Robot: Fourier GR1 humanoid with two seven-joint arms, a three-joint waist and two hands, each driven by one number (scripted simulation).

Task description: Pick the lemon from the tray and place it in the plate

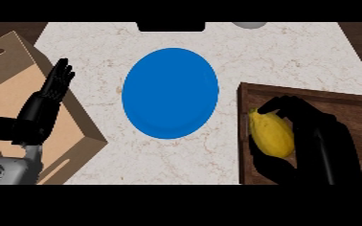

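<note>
Plate (170, 93) was plain blue. Right of it: yellow lemon (272, 133), dark brown tray (243, 105). Counter (283, 52) showed cream with faint veining, perhaps marble.

The right hand (318, 139) is curling round the lemon (271, 133), hiding the side facing its palm and the end under its fingers. Beneath that hand, much of the tray (244, 124) floor is lying out of sight, and the tray is running off the view's right and lower edges. The left hand (56, 84) and its forearm are covering part of a cardboard box (14, 100), which is being cut off at the left edge. Far ahead of both hands, a grey round thing (249, 24) and a black shape (170, 26) are showing only as slivers, too little to identify.
</note>
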